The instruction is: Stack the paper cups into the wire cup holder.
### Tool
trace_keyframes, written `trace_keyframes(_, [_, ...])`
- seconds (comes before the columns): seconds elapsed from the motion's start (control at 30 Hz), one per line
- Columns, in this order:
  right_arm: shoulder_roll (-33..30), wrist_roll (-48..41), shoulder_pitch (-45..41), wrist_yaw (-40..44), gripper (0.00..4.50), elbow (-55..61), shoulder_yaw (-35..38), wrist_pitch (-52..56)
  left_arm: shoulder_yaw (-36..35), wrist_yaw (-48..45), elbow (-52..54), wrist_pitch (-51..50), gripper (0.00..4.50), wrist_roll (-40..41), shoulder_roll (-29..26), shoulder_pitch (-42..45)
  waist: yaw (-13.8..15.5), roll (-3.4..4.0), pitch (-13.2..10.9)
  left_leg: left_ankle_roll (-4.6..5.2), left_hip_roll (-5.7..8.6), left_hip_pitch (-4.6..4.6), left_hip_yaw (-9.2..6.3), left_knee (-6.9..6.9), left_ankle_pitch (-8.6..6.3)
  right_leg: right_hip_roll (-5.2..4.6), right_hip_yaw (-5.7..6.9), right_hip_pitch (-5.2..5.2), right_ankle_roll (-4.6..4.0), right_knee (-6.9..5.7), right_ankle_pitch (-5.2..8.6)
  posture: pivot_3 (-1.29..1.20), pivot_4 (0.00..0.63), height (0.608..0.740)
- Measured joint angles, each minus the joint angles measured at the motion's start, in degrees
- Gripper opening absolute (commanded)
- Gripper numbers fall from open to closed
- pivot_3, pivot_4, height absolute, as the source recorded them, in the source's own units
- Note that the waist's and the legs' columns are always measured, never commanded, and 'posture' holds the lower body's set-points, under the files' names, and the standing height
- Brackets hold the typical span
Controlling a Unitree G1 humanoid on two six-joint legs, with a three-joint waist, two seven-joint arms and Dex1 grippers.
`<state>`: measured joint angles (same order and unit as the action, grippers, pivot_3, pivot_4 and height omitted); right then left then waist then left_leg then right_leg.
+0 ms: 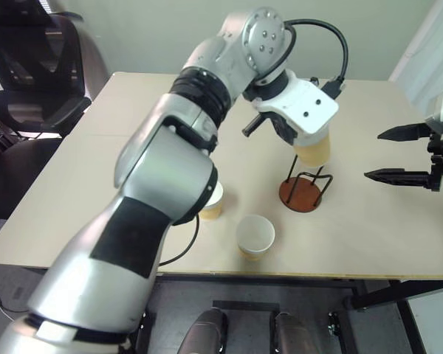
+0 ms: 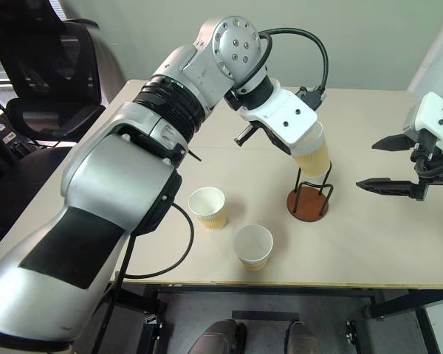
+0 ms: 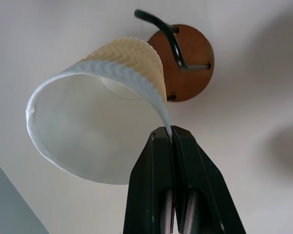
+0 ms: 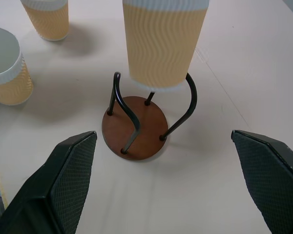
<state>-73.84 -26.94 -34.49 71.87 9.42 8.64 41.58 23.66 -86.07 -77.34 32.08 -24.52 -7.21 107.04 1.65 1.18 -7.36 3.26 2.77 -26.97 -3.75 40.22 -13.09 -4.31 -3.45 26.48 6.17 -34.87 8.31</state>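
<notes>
Clamped on one thin rim, the left tool [image 3: 172, 139] holds a tilted cup [image 4: 163, 44] just above the holder [image 4: 136, 127], so it may snag a wire; the right tool [image 4: 168, 183] stands apart.

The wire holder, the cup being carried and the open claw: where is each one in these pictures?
wire cup holder [image 4: 136, 127]: right wrist view, on its reddish-brown disc base.
held paper cup [image 4: 162, 46]: right wrist view, on its ribbed yellow side.
right gripper [image 2: 387, 164]: right eye view, midway between its spread fingertips.

Held cup [image 2: 312, 157] above wire holder [image 2: 308, 204] — two cups [image 2: 208, 207] [image 2: 253, 245] on table [image 2: 376, 251], holder's left.
</notes>
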Motion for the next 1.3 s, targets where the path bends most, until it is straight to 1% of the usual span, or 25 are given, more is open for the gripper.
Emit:
trace_keyframes(0.37, [0.0, -0.5, 1.5, -1.1, 4.5, 1.3, 1.4, 0.2, 1.5, 3.5, 0.0, 0.8, 0.05, -1.7, 1.0, -0.6, 0.0, 0.0, 0.0, 0.01, 0.02, 0.01, 0.0, 0.01, 0.01, -0.01, 0.01, -0.02, 0.06, -0.02, 0.02, 0.0, 0.15, 0.74])
trace_keyframes(0.4, [0.0, -0.5, 1.6, -1.1, 4.5, 1.5, 1.5, 0.2, 1.7, 4.4, 0.0, 0.8, 0.2, -2.0, 1.2, -0.7, 0.0, 0.0, 0.0, 0.01, 0.03, 0.01, 0.0, 0.02, 0.01, -0.02, 0.01, -0.03, 0.07, -0.01, 0.02, 0.0, 0.15, 0.74])
trace_keyframes(0.47, [0.0, -0.5, 1.8, -1.2, 4.5, 1.7, 1.5, 0.2, 1.9, 6.3, 0.0, 0.8, 0.63, -2.3, 1.6, -0.8, 0.0, 0.0, 0.0, 0.01, 0.04, 0.01, 0.0, 0.03, 0.01, -0.02, 0.01, -0.04, 0.09, -0.01, 0.01, 0.0, 0.15, 0.74])
trace_keyframes(0.57, [0.0, -0.5, 1.9, -1.5, 4.5, 1.9, 1.5, 0.2, 1.9, 7.6, 0.0, 0.8, 1.59, -2.4, 1.7, -0.8, 0.0, 0.0, 0.0, 0.01, 0.05, 0.02, 0.0, 0.02, 0.02, -0.02, 0.0, -0.04, 0.1, -0.02, 0.01, 0.0, 0.15, 0.74])
trace_keyframes(0.67, [0.0, -0.5, 2.0, -1.5, 4.5, 2.0, 1.5, 0.2, 1.9, 7.7, 0.0, 1.0, 2.73, -2.4, 1.7, -0.8, 0.0, 0.0, 0.0, 0.02, 0.05, 0.03, 0.0, 0.02, 0.02, -0.02, 0.0, -0.04, 0.11, -0.01, 0.01, 0.0, 0.15, 0.74])
trace_keyframes(0.83, [0.0, -0.5, 2.1, -1.5, 4.5, 2.0, 1.5, 0.2, 1.9, 7.8, 0.0, 1.2, 4.47, -2.4, 1.7, -0.8, 0.0, 0.0, 0.0, 0.02, 0.06, 0.03, 0.0, 0.03, 0.02, -0.03, 0.01, -0.05, 0.13, -0.01, 0.01, 0.0, 0.15, 0.74])
trace_keyframes(0.97, [0.0, -0.5, 2.1, -1.6, 4.5, 2.0, 1.5, 0.1, 1.4, 8.9, 0.0, 0.9, 4.47, -1.9, 1.6, -0.8, 0.0, 0.0, 0.0, 0.02, 0.06, 0.03, 0.0, 0.03, 0.02, -0.03, 0.01, -0.05, 0.13, -0.01, 0.01, 0.0, 0.15, 0.74])
trace_keyframes(1.03, [0.0, -0.5, 2.1, -1.8, 4.5, 2.2, 1.5, 0.2, 0.1, 8.3, 0.0, 0.4, 4.47, -0.7, 0.6, -0.8, 0.0, 0.0, 0.0, 0.02, 0.06, 0.04, 0.0, 0.02, 0.02, -0.02, 0.01, -0.05, 0.13, -0.03, 0.01, 0.0, 0.15, 0.74])
trace_keyframes(1.13, [0.0, -1.0, 2.4, -2.5, 4.5, 3.2, 1.6, 1.5, -1.4, 6.6, 0.0, 0.2, 4.47, 0.5, -2.8, -0.8, -0.1, 0.01, 0.0, 0.0, 0.05, 0.07, 0.0, -0.01, 0.03, -0.01, 0.01, -0.05, 0.13, -0.04, 0.02, 0.0, 0.15, 0.74])
trace_keyframes(1.3, [0.1, -3.6, 2.8, -3.8, 4.5, 6.6, 1.9, 5.4, -1.5, 4.7, 0.1, 1.5, 4.47, 0.5, -9.6, -2.4, -0.3, 0.04, 0.0, -0.02, 0.05, 0.08, 0.0, 0.01, 0.04, 0.0, 0.01, -0.05, 0.11, -0.05, 0.03, 0.0, 0.15, 0.74])
